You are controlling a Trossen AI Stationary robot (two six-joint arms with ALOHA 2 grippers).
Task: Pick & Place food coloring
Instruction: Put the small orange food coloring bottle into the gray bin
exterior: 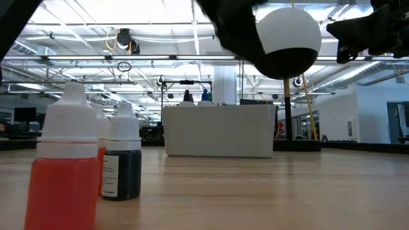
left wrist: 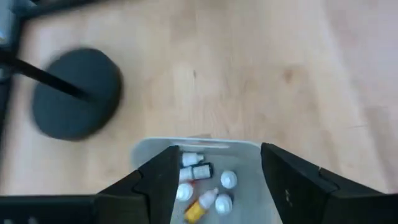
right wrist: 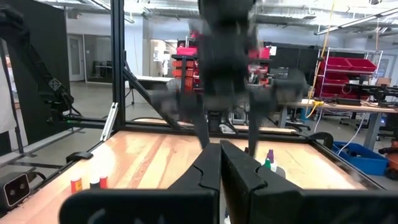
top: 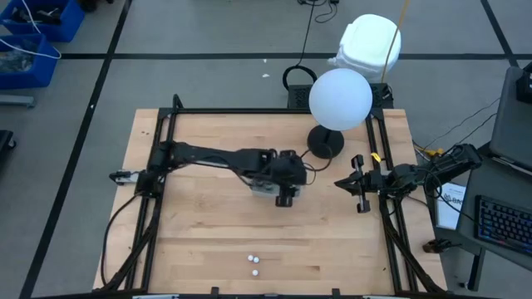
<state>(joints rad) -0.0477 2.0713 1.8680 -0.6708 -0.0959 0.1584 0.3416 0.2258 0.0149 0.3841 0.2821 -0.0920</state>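
Hovering over the shallow grey tray (left wrist: 242,152) near the middle of the pale wooden table (top: 208,232), the left gripper (left wrist: 217,180) has its two dark, angular fingers (left wrist: 158,183) spread wide apart with nothing between them. Directly beneath, inside the smooth-walled, round-cornered tray, lies a loose heap of small food coloring bottles (left wrist: 202,186): white conical caps, one yellow-orange body, one dark body with a white label. In the high view the same tray (top: 263,188) shows only as a pale edge under the matte black wrist.

Well away from the tray, toward the table's near edge, three more small bottles (top: 253,264) stand in a tight cluster. Seen level with the tabletop, they are squat translucent plastic cylinders with ribbed white nozzle caps; the front one (exterior: 64,169) holds orange-red liquid and the one beside it (exterior: 121,163) is dark with a printed label.

Just beyond the tray sits a flat, round black lamp base (left wrist: 76,93), its thin stem carrying a smooth white globe (top: 340,99).

At the table's right edge, well apart from the tray, the right gripper (right wrist: 221,165) waits with its fingers pressed together and empty.
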